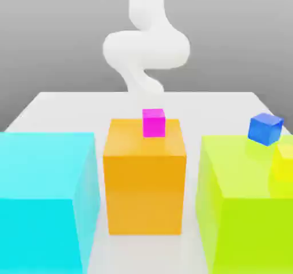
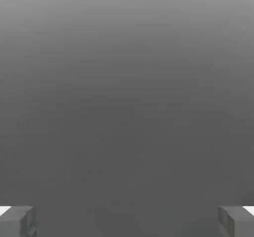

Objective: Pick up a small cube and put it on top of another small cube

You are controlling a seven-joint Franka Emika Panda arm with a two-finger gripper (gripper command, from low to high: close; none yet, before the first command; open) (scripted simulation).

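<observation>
Three big blocks stand in a row on the white table (image 1: 51, 109): a cyan block (image 1: 43, 198), an orange block (image 1: 144, 181) and a lime-green block (image 1: 243, 204). Narrow gaps run between them. A small magenta cube (image 1: 153, 122) and a small blue cube (image 1: 265, 129) sit up top, open air above both.

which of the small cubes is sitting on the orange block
The magenta cube. It rests on top of the orange block, near its back edge. The blue cube is over on the lime-green block at the exterior view's right.
</observation>
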